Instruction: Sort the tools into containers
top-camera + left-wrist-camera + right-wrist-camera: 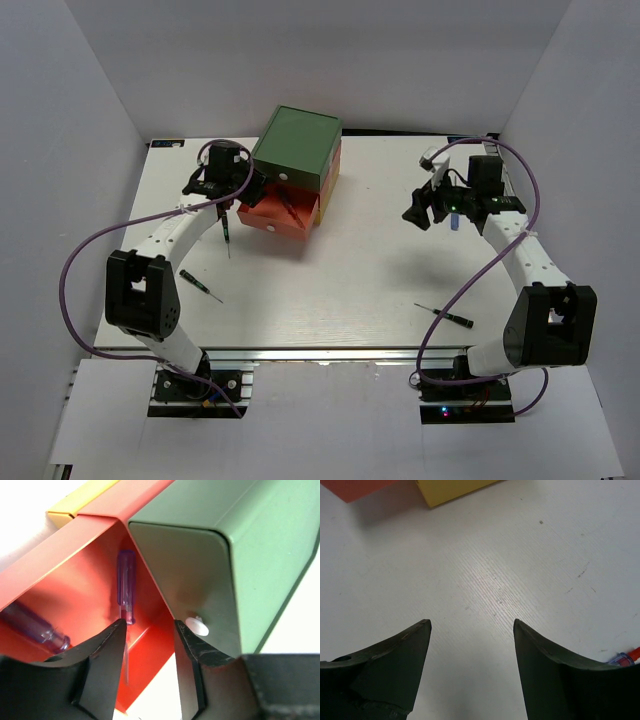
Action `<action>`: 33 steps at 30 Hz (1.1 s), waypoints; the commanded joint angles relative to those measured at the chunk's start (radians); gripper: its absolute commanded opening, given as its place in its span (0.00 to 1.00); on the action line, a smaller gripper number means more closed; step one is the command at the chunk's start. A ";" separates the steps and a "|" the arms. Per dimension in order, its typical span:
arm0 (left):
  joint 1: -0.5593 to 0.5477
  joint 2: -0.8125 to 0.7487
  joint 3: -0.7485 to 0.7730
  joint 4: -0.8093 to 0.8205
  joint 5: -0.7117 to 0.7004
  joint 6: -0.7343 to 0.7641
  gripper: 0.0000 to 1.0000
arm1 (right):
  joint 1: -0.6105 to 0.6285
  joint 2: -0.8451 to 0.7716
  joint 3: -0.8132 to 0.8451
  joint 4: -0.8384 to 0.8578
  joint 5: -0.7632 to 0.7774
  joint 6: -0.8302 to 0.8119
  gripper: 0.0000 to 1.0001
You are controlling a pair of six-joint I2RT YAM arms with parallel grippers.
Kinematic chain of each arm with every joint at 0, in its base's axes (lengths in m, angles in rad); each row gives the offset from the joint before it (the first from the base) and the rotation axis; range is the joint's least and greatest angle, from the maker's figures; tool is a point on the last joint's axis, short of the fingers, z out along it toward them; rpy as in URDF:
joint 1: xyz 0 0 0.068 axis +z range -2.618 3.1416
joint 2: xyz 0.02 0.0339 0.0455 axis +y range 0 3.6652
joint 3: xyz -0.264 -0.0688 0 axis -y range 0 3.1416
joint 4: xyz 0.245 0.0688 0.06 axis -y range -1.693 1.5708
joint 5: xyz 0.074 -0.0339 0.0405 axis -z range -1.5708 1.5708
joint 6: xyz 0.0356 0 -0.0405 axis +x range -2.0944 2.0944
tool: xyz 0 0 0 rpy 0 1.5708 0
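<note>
Orange drawer (80,585), pulled open, holds two screwdrivers (126,577).

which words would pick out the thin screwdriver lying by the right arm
Find the white table, then its near right part beside the right arm's bend. The thin black screwdriver lies there alone; its lookalike lies by the left arm.
</note>
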 commanded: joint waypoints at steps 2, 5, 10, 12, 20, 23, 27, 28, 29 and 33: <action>0.006 -0.020 0.030 0.038 0.018 0.028 0.54 | -0.008 -0.001 -0.002 0.083 0.091 0.090 0.74; 0.006 -0.053 0.013 0.077 0.034 0.092 0.54 | -0.011 0.015 -0.002 0.121 0.185 0.154 0.76; 0.010 -0.205 -0.079 0.220 0.096 0.252 0.61 | -0.027 0.114 0.060 0.125 0.435 0.329 0.75; 0.015 -0.272 -0.165 0.281 0.126 0.346 0.67 | -0.029 0.192 0.101 0.099 0.590 0.375 0.75; 0.052 -0.614 -0.416 0.309 0.130 0.467 0.91 | -0.047 0.363 0.213 0.043 0.837 0.491 0.77; 0.059 -0.703 -0.498 0.267 0.114 0.461 0.92 | -0.098 0.409 0.219 0.062 0.848 0.488 0.77; 0.061 -0.799 -0.585 0.218 0.092 0.415 0.92 | -0.133 0.482 0.259 0.085 0.832 0.466 0.74; 0.061 -0.817 -0.602 0.210 0.086 0.409 0.92 | -0.136 0.505 0.265 0.091 0.832 0.462 0.74; 0.061 -0.835 -0.634 0.204 0.071 0.392 0.92 | -0.141 0.518 0.281 0.095 0.823 0.457 0.70; 0.061 -0.935 -0.694 0.178 0.038 0.355 0.93 | -0.150 0.577 0.325 0.098 0.785 0.440 0.60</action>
